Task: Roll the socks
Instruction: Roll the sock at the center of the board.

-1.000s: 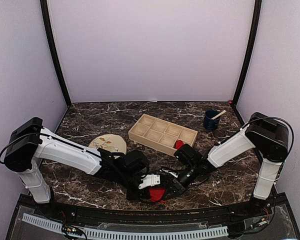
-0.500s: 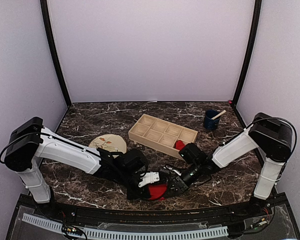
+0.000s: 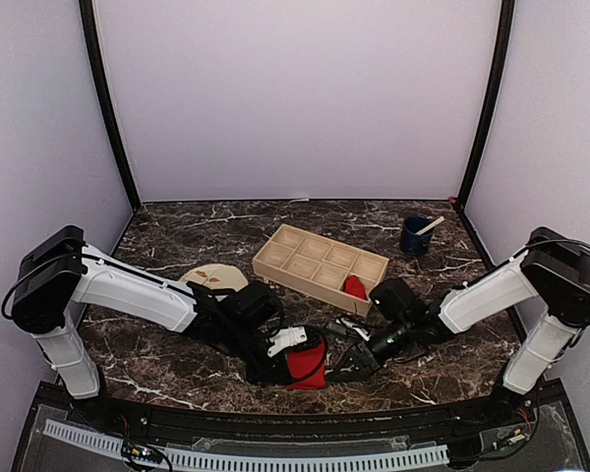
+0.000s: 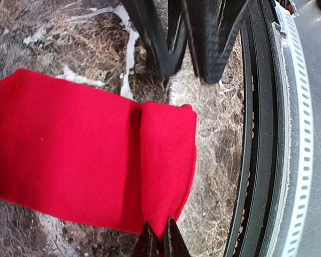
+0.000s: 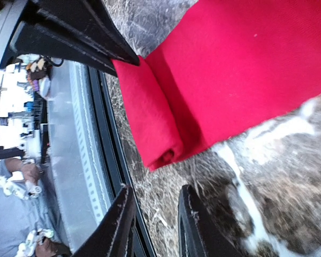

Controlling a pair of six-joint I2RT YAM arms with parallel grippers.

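Left jaws pinch the red sock [image 4: 69, 144] at its fold; right jaws stand slightly parted beside it.

Two arms, same build. Left arm [image 3: 128, 290]: smooth white plastic shell links, bulky matte black joint housing [image 3: 44, 280] at the shoulder, thin black cable [image 3: 2, 300] looped beside it. Right arm [image 3: 492, 295]: matching white links, black housing [image 3: 562, 273], black cable [image 3: 585, 248] arcing above. Left gripper [image 4: 158, 243]: slim tapered black fingers [image 4: 146, 242], white bracket [image 3: 287, 339] behind them. Right gripper [image 5: 154, 195]: flat black fingers [image 5: 120, 219], pale-edged.
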